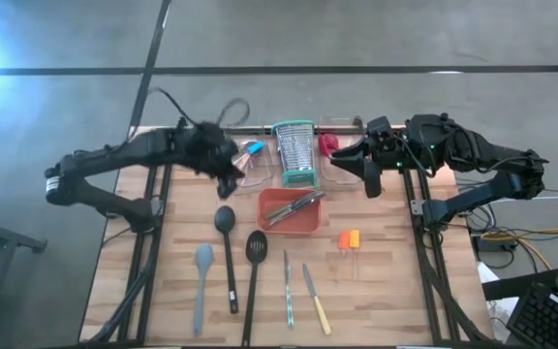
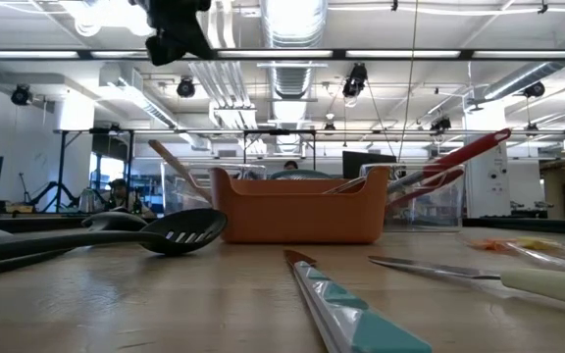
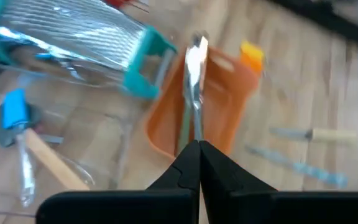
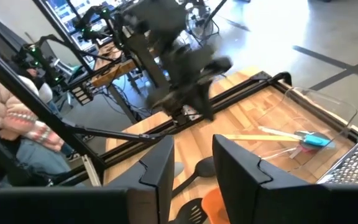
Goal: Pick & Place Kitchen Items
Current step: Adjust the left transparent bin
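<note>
My left gripper (image 1: pixel 229 182) is shut and empty, raised above the table beside the left clear bin; it also shows in its wrist view (image 3: pixel 197 158) and high in the low view (image 2: pixel 177 34). My right gripper (image 1: pixel 371 184) is open and empty, right of the right clear bin; its wrist view shows the gap between the fingers (image 4: pixel 192 171). An orange tray (image 1: pixel 308 225) holds silver utensils (image 3: pixel 194 68). On the table lie a black spoon (image 1: pixel 227 233), a black slotted turner (image 1: pixel 255 254), a grey spatula (image 1: pixel 201 271), a teal-handled knife (image 1: pixel 288 291), a cream-handled knife (image 1: pixel 316 302) and orange-handled tools (image 1: pixel 349 239).
A steel grater with teal rims (image 1: pixel 295 153) lies behind the tray. The left clear bin (image 1: pixel 260 173) holds a blue-handled tool (image 3: pixel 14 112); the right clear bin (image 1: pixel 339 167) holds a red spoon (image 1: pixel 328 143). A person (image 4: pixel 17 121) is beyond the table.
</note>
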